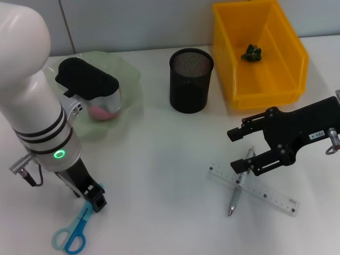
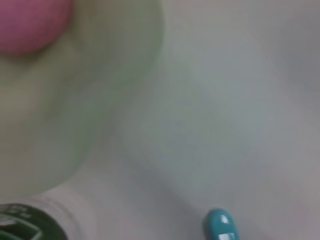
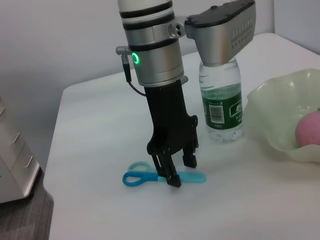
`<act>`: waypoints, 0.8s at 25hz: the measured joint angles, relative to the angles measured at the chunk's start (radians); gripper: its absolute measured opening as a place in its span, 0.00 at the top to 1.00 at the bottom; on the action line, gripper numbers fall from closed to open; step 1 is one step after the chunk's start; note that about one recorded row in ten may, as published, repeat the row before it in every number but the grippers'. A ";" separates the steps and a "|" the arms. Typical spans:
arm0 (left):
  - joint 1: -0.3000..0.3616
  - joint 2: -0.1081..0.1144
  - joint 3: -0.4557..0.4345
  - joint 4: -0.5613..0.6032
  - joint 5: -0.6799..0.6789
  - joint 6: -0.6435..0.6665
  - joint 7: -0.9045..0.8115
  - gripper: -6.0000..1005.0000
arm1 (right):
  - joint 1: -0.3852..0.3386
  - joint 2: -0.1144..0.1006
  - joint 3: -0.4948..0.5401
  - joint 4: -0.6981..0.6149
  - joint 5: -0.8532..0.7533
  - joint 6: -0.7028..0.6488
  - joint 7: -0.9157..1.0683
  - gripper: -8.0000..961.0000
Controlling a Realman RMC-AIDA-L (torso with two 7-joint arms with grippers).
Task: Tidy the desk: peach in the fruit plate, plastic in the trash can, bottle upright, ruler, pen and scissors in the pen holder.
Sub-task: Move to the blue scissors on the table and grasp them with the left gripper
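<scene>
Scissors (image 1: pixel 71 234), blue, flat on desk; left gripper (image 3: pixel 177 170) down at their blades, fingers apart astride them. Peach (image 1: pixel 102 111) in green fruit plate (image 1: pixel 130 79). Pen holder (image 1: pixel 191 79) mid-desk. Right gripper (image 1: pixel 238 150) spread above pen (image 1: pixel 235 195) crossing ruler (image 1: pixel 265 192).

Head overhead; left wrist near scissors (image 1: pixel 70 234).

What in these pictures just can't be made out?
- Bottle: hidden behind the left arm in the head view; the wrist camera covers its cap in the right wrist view.
- Peach: half hidden by that camera in the head view.
- Scissors: the left gripper stands at the blades; whether it touches them is unclear.
- Right gripper: above the pen and ruler; height unclear.
- Item in the yellow bin: too small to identify.
</scene>
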 joint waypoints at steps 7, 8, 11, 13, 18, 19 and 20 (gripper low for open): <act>-0.001 0.000 0.000 -0.002 0.003 0.000 0.000 0.47 | 0.001 0.000 0.000 -0.002 0.000 0.001 0.000 0.21; -0.001 0.000 0.001 -0.002 0.003 0.000 0.000 0.47 | 0.001 0.000 0.000 -0.002 0.000 0.001 0.000 0.21; -0.002 0.000 0.003 -0.002 0.003 0.000 0.000 0.48 | 0.001 0.000 0.000 -0.003 0.000 0.001 0.000 0.21; -0.002 0.000 0.005 -0.001 0.003 -0.001 0.000 0.48 | 0.001 0.000 0.000 -0.003 0.000 0.001 0.000 0.21; -0.003 0.000 0.009 0.005 0.001 -0.001 0.000 0.50 | 0.001 0.000 0.000 -0.004 0.000 0.001 0.000 0.21; -0.003 0.000 0.009 0.005 0.001 -0.001 0.000 0.50 | 0.001 0.000 0.000 -0.004 0.000 0.001 0.000 0.21; -0.006 -0.001 0.013 0.016 -0.002 0.008 0.000 0.50 | 0.001 0.000 0.000 -0.004 0.000 0.001 0.000 0.21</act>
